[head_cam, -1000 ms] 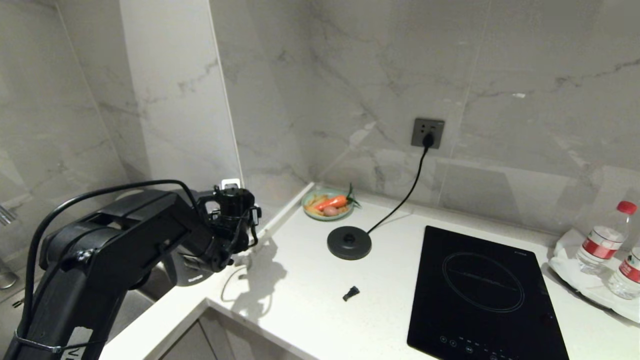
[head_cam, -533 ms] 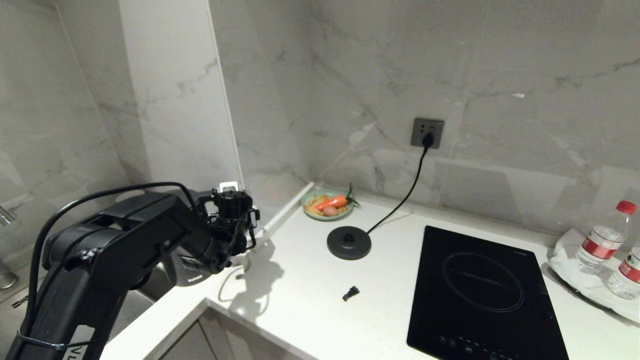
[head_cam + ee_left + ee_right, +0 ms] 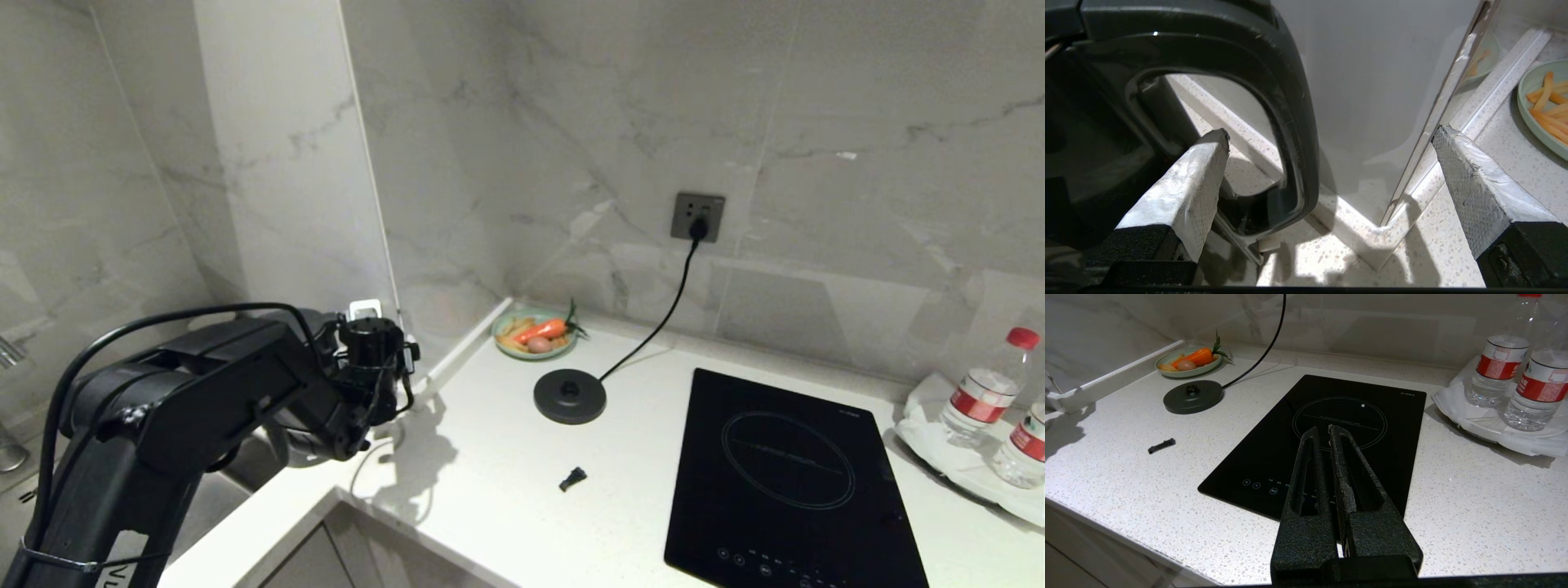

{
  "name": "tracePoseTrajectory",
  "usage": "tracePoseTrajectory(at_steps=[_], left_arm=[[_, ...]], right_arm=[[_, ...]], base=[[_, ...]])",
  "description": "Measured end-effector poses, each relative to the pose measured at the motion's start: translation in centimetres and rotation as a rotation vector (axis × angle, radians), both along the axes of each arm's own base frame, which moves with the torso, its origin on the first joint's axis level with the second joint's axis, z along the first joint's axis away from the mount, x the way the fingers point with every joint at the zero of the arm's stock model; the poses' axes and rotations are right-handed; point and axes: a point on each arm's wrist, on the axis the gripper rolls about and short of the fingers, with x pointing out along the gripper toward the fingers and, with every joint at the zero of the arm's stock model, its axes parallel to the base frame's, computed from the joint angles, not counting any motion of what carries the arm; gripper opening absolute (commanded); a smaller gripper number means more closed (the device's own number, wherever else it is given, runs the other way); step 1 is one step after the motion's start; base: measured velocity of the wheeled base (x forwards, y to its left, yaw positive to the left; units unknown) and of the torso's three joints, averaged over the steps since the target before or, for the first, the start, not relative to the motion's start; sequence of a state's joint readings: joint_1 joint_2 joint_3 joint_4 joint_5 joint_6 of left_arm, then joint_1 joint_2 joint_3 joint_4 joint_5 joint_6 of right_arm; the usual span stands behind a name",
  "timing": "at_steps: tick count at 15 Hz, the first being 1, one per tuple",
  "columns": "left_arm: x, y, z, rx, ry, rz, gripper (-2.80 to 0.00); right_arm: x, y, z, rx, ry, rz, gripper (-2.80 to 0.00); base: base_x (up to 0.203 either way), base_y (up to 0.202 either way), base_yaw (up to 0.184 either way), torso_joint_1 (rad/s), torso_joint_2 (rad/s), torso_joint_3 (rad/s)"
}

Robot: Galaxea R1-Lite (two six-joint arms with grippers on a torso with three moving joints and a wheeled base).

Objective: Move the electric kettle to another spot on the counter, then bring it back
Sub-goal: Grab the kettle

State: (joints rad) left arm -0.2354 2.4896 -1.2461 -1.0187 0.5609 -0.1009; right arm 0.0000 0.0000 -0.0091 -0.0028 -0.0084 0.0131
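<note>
The black electric kettle (image 3: pixel 1081 134) stands at the left end of the white speckled counter (image 3: pixel 490 457), close to the wall corner. In the head view my left arm (image 3: pixel 204 392) hides most of the kettle (image 3: pixel 295 447). My left gripper (image 3: pixel 1331 136) is open, and the kettle's loop handle (image 3: pixel 1294 122) stands between its taped fingers (image 3: pixel 1180 192), nearer this one and not squeezed by either. My right gripper (image 3: pixel 1323 430) hangs shut over the black hob (image 3: pixel 1331 428), holding nothing.
The kettle's round base disc (image 3: pixel 570 396) lies mid-counter, its cord running to a wall socket (image 3: pixel 698 216). A green plate (image 3: pixel 535 333) with a carrot sits by the back wall. A small black piece (image 3: pixel 574 478) lies loose. Water bottles (image 3: pixel 984 400) stand on a tray at the right.
My left wrist has shifted slightly to the left and nearer in the head view, with its fingers still open. The kettle and the other things have not moved.
</note>
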Motion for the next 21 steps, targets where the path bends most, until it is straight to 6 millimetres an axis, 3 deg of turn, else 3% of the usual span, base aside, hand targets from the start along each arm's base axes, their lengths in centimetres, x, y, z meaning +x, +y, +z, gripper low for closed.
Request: tracePoseTrajectory(at_steps=[8, 21], left_arm=[[-0.1, 1.5, 0.0, 0.001, -0.007, 0.029, 0.00], [0.3, 0.3, -0.3, -0.002, -0.026, 0.005, 0.00]], right_arm=[[0.0, 0.0, 0.0, 0.000, 0.000, 0.000, -2.80], [0.0, 0.0, 0.0, 0.001, 0.000, -0.001, -2.80]], base=[[0.000, 0.000, 0.000, 0.000, 0.00, 0.000], [0.000, 0.000, 0.000, 0.000, 0.00, 0.000]])
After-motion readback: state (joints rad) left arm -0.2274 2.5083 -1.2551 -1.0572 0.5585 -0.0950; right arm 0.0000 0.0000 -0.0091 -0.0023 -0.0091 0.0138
